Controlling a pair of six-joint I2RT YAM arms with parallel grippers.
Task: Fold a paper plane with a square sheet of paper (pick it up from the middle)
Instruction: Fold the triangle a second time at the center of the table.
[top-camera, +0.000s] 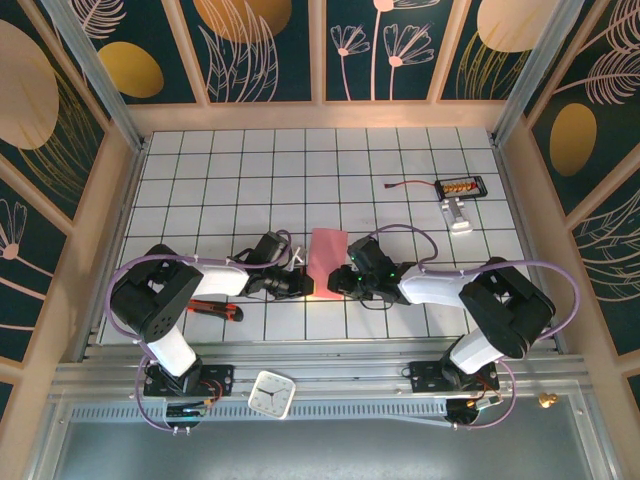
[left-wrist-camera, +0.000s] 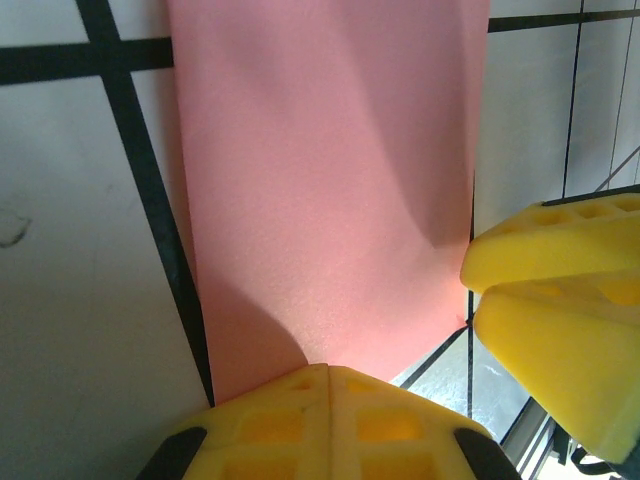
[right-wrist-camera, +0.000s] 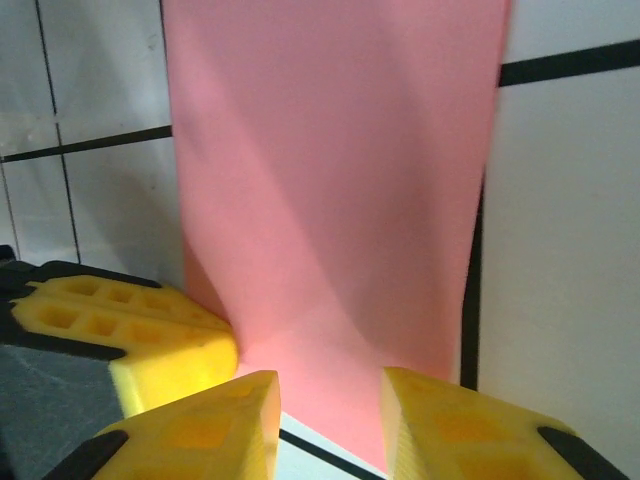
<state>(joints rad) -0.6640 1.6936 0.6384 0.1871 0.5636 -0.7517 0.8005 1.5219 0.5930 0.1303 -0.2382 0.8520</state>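
Top external view puts the square sheet of paper (top-camera: 326, 255) just below the middle of your frame, on the white gridded table (top-camera: 220, 170). It shows as a narrow salmon-pink strip, longer than wide, running up from the two grippers. The left gripper (top-camera: 303, 284) comes in from the lower left and the right gripper (top-camera: 336, 284) from the lower right. They sit just beside each other at the strip's lower end.

In your left wrist view the left gripper (left-wrist-camera: 328, 372) is at the bottom centre with its jaws pressed together, no gap between them. The sheet's near edge runs straight into the seam between the tips, so it reads as a pinch on the paper. The right gripper's fingers (left-wrist-camera: 560, 250) show at the right edge, just off the sheet's lower right corner. The sheet bows gently, with soft shadow across it.

In your right wrist view the right gripper (right-wrist-camera: 330, 395) stands narrowly parted at the bottom. The sheet's near edge lies in the gap, and you cannot tell whether the pads touch it. The left gripper's fingers (right-wrist-camera: 150, 335) touch the sheet's lower left edge.

In the top view, a red-handled black tool (top-camera: 216, 310) lies at lower left and a small white square clock (top-camera: 271, 393) sits at bottom centre. Both are well apart from the paper.
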